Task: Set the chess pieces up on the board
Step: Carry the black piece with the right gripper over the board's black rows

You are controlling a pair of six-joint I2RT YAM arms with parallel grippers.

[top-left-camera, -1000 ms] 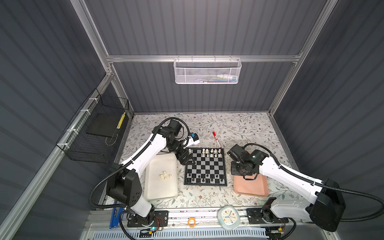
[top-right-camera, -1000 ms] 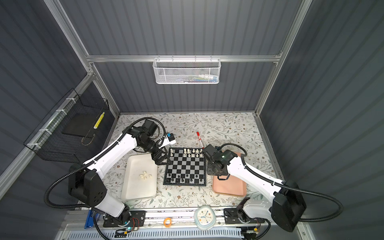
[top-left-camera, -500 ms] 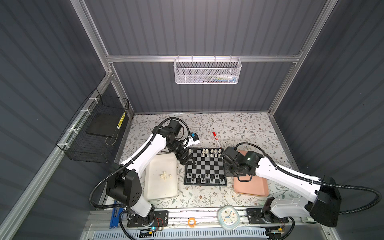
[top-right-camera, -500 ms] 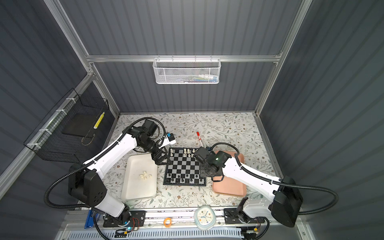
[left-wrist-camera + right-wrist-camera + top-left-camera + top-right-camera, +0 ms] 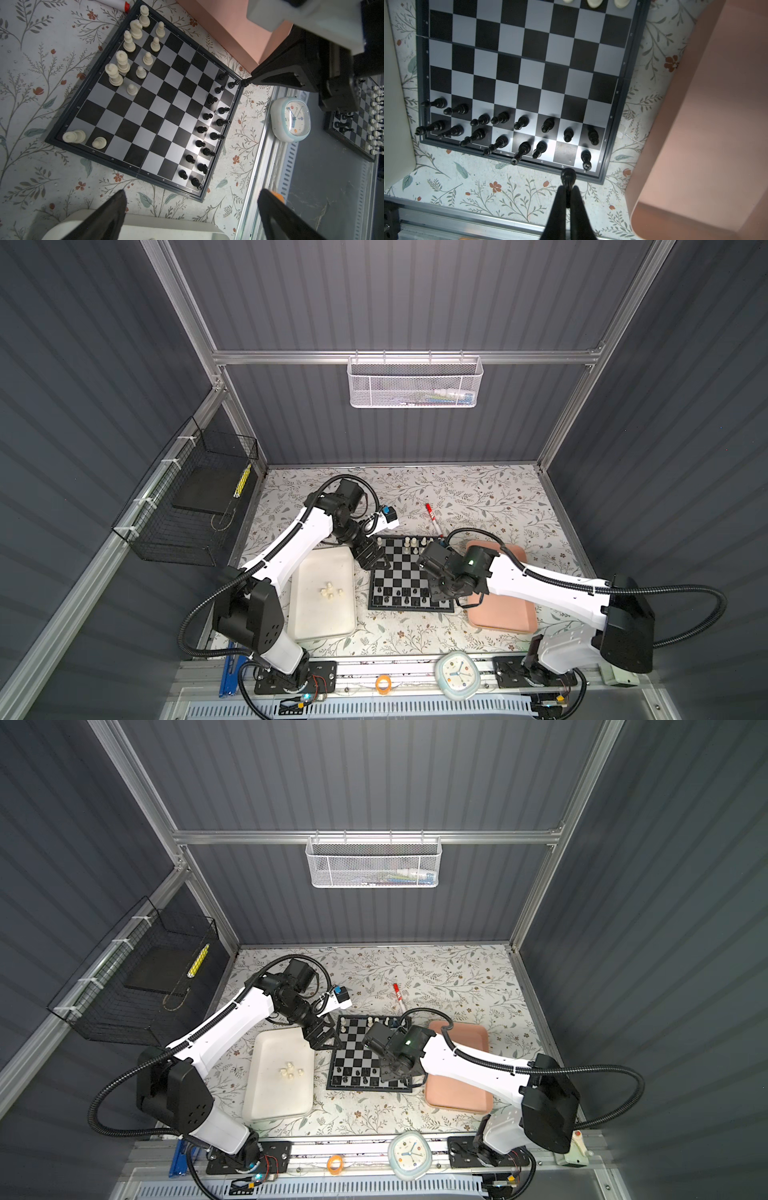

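The board (image 5: 409, 572) (image 5: 361, 1052) lies between two trays. Black chess pieces (image 5: 521, 122) fill most of its two near rows, with one back-row square bare. Cream pieces (image 5: 124, 60) stand along the far rows, and a few more (image 5: 330, 591) lie in the white tray (image 5: 322, 618). My right gripper (image 5: 568, 188) is shut on a black chess piece (image 5: 568, 177), held just over the board's near rim beside that bare square. My left gripper (image 5: 192, 195) hangs open and empty over the board's far left corner (image 5: 372, 558).
A pink tray (image 5: 503, 610) lies right of the board under my right arm. A red marker (image 5: 432, 516) lies behind the board. A small clock (image 5: 457, 672) and an orange ring (image 5: 383, 684) sit on the front rail. Wire baskets hang on the left and back walls.
My right arm has swung left from over the pink tray to the board's near right part, gripper shut throughout. The left arm has not moved.
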